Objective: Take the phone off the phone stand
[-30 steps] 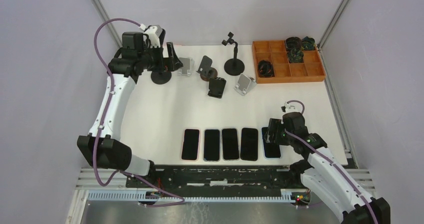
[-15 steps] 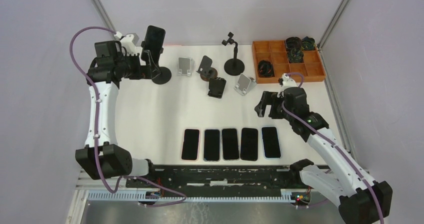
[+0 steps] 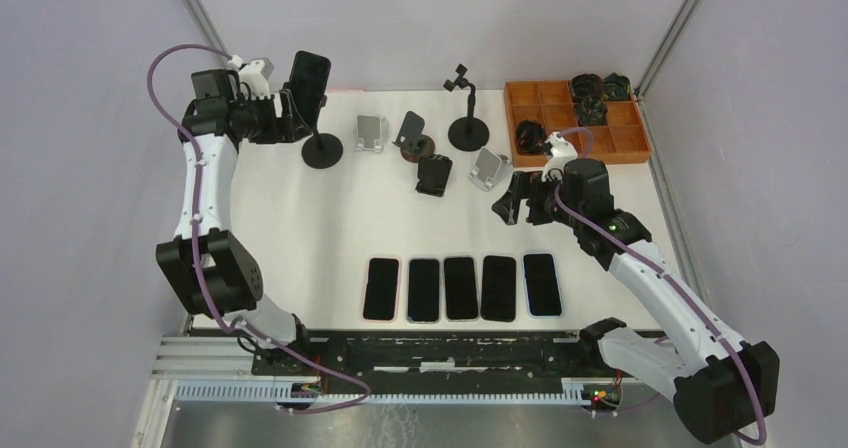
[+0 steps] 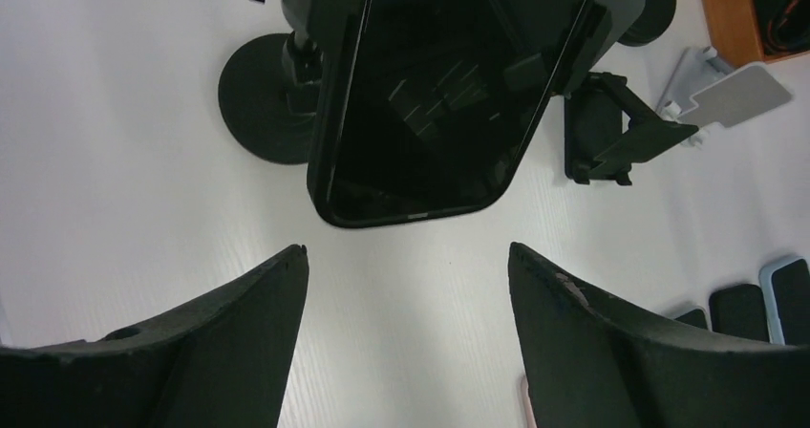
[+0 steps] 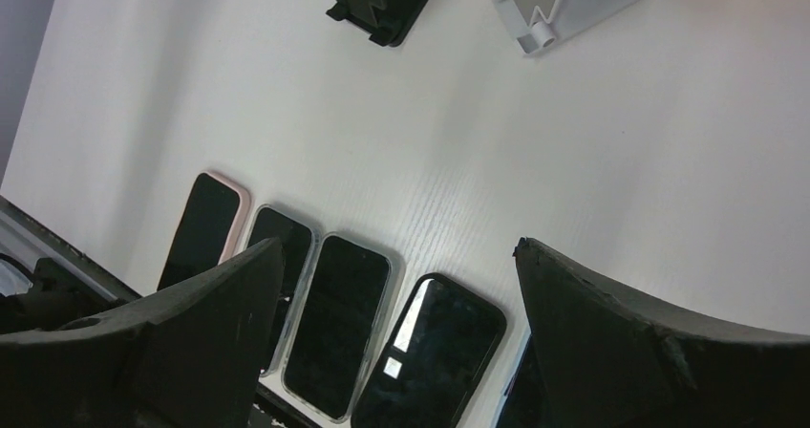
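**Phone sits clamped in its stand, both grippers open**

The phone (image 3: 309, 81) is held upright in the phone stand (image 3: 322, 151) at the far left corner of the table (image 3: 300, 228), its dark screen tilted toward the left arm. The left gripper (image 3: 288, 118) hovers just beside it, at the height of the stand's stem. In the left wrist view its two fingers (image 4: 205, 342) are spread wide with nothing between them, and the phone's lower edge lies just beyond the fingertips, not touching them.

The right gripper (image 3: 512, 204) hangs over the middle right of the table, near a silver stand (image 3: 490, 168) and a black folding stand (image 3: 434, 175). Its jaws also stand wide apart and hold nothing. Below it, in the right wrist view, a row of phones (image 5: 334, 323) lies flat, side by side, along the near edge.

Further back stand a second silver stand (image 3: 371, 133), a dark tilted stand (image 3: 410, 131) and a tall stand on a round base (image 3: 467, 130). An orange tray (image 3: 560, 93) occupies the far right corner, with dark items in some compartments.
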Motion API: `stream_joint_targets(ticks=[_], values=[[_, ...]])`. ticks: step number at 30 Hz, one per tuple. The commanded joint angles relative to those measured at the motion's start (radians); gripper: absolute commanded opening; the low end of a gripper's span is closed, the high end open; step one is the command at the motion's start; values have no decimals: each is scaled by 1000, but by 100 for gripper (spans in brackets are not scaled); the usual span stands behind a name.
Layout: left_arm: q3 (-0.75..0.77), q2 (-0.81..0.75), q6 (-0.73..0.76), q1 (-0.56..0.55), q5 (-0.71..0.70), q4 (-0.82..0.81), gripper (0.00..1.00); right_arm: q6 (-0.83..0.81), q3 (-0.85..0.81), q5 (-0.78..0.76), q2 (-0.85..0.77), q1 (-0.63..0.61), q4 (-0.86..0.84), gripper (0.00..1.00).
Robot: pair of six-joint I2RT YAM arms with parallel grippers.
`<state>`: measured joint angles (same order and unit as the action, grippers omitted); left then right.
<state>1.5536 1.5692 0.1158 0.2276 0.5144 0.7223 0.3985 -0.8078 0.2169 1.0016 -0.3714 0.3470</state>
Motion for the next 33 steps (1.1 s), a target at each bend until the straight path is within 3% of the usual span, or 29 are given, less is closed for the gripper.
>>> stream_joint_targets(ticks=[1,11,18,22,27,33], values=[[110,61,-2,2,150,-59,79,-16,2,56,-21,-2,-59,98],[179,166,-7,1,239,-110,64,2,38,113,-34,-2,-96,98],[202,233,-45,3,369,-136,30,19,30,155,-18,-2,-129,98],[164,225,-58,3,462,-136,5,41,21,212,10,-3,-174,98],[42,147,-24,3,580,-127,2,74,-18,295,77,-3,-248,98],[7,22,126,2,763,69,2,186,-64,408,187,-14,-448,98]])
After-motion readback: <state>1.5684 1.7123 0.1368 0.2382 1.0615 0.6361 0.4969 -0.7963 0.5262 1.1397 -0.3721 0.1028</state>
